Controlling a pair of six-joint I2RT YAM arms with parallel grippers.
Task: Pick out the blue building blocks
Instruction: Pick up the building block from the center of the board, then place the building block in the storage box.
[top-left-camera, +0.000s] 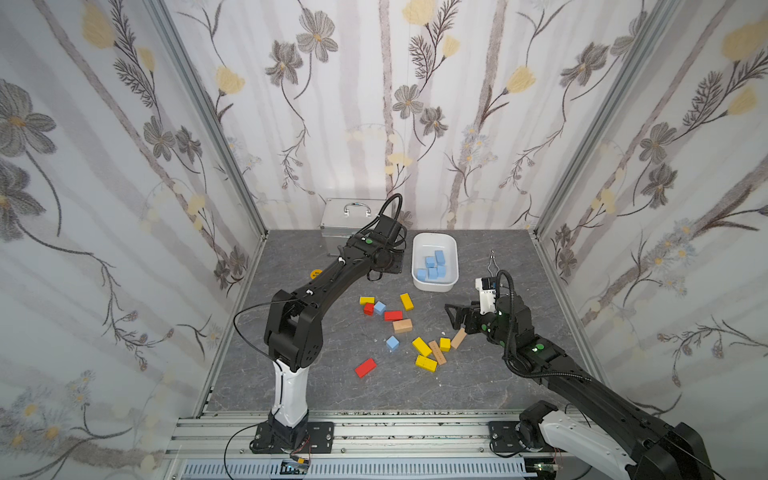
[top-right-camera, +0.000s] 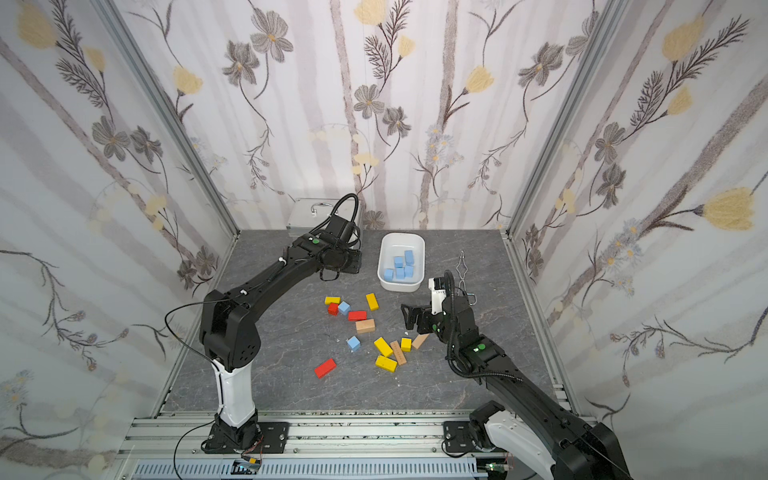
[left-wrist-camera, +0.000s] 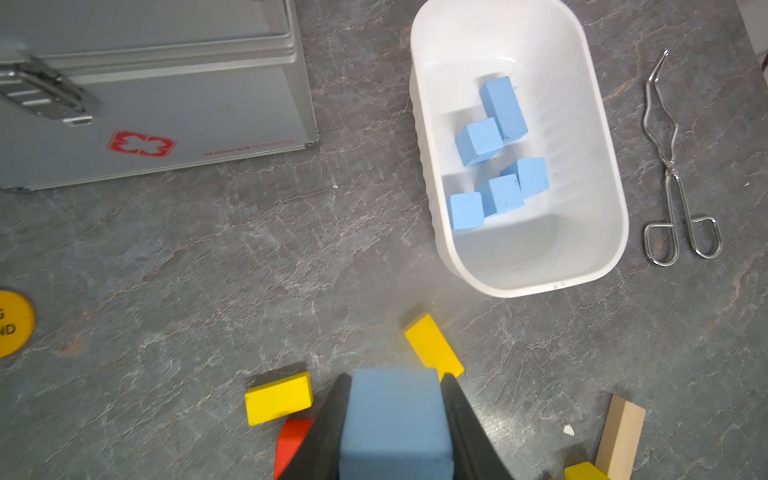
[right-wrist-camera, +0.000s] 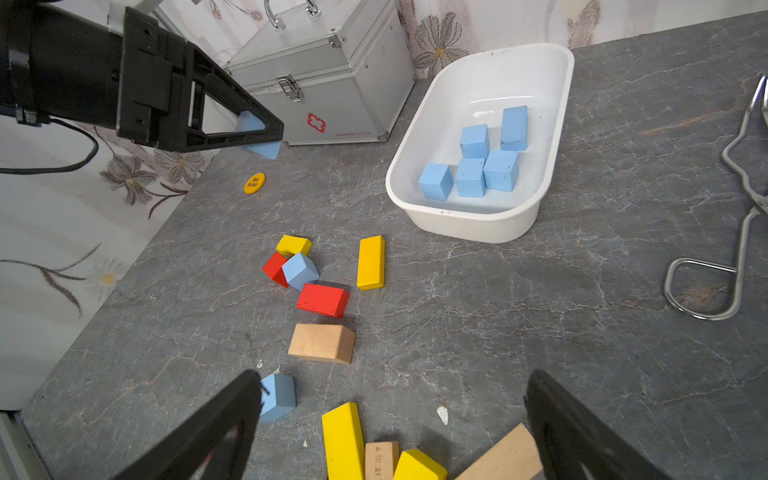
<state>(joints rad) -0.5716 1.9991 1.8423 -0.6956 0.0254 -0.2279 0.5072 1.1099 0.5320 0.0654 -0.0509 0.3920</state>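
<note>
My left gripper (left-wrist-camera: 397, 378) is shut on a blue building block (left-wrist-camera: 397, 419) and holds it above the table, to the left of the white bin (top-left-camera: 419, 253). The right wrist view shows that block (right-wrist-camera: 259, 139) between the black fingers. Several blue blocks (top-left-camera: 434, 266) lie in the bin. Two more sit loose on the table: one (top-left-camera: 379, 308) against a red block, another (top-left-camera: 392, 343) nearer the front. My right gripper (right-wrist-camera: 392, 374) stands open above the front cluster with nothing between its fingers, and that nearer blue block (right-wrist-camera: 277, 397) is beside its one finger.
Red, yellow and tan blocks (top-left-camera: 402, 325) are scattered across the middle of the grey table. A silver case (top-left-camera: 349, 216) stands at the back wall. Metal tongs (top-left-camera: 492, 264) lie right of the bin. A yellow disc (top-left-camera: 316, 273) lies under the left arm.
</note>
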